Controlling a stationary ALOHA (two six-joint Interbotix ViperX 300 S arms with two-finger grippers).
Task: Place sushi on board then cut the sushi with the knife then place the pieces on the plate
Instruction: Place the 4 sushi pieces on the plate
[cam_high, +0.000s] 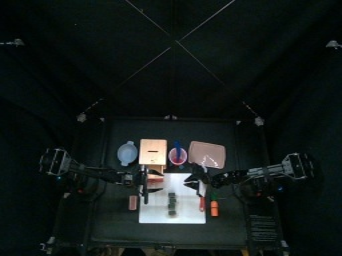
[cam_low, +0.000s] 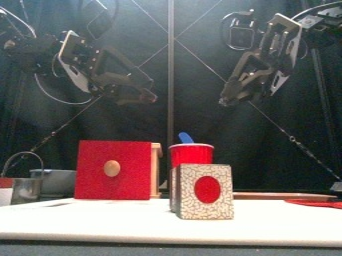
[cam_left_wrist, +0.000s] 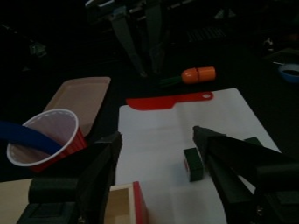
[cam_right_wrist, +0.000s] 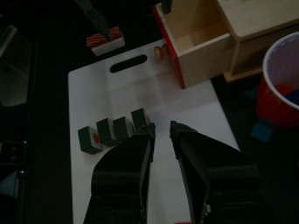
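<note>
The dark green sushi roll (cam_high: 174, 207) lies on the white cutting board (cam_high: 174, 188), its blocks side by side (cam_right_wrist: 111, 131). In the front view its end shows white with a red centre (cam_low: 203, 192). A red knife lies along the board's right edge (cam_high: 214, 207). The pink plate (cam_high: 207, 153) sits behind, at the right. My left gripper (cam_left_wrist: 156, 133) hangs open above the board's left part, one green block (cam_left_wrist: 193, 164) below its jaws. My right gripper (cam_right_wrist: 162, 129) hovers over the board beside the roll, jaws nearly together with nothing between them.
Behind the board, the wooden box (cam_high: 154, 152) has its red drawer front (cam_low: 114, 168) pulled out. The red cup (cam_high: 178, 155) with a blue knife (cam_low: 186, 138) stands beside it. A blue-grey bowl (cam_high: 127, 153) is at the back left. A small red and white toy (cam_high: 134, 201) lies left of the board.
</note>
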